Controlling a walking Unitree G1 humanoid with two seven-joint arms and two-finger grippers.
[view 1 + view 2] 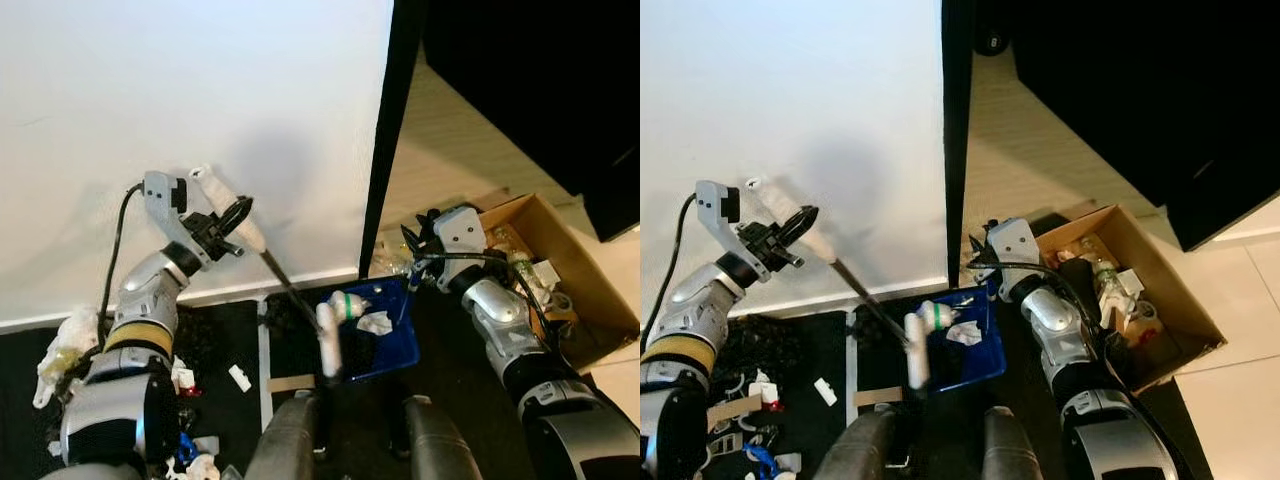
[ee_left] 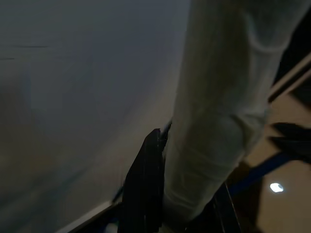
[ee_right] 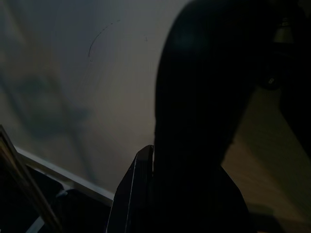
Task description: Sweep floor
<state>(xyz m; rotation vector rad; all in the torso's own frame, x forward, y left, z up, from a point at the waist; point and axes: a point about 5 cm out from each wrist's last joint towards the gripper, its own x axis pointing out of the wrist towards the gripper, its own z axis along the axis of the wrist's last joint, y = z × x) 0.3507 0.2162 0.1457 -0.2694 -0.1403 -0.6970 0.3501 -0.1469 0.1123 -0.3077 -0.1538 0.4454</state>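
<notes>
Left pincer [image 1: 232, 222] is clamped on the broom handle [image 1: 228, 208], which slants down-right toward the blue dustpan [image 1: 395, 335], while right pincer [image 1: 415, 250] holds the dustpan's upright handle.

A lived-in home, by the look of it: a plain white wall [image 1: 200, 90] with a white skirting board [image 1: 290, 280] along its foot; pale floor tiles [image 1: 1230, 290] to one side; an open cardboard box [image 1: 560, 260] crammed with household odds and ends; scraps of litter [image 1: 240, 378] strewn over a dark mat [image 1: 225, 340].
</notes>
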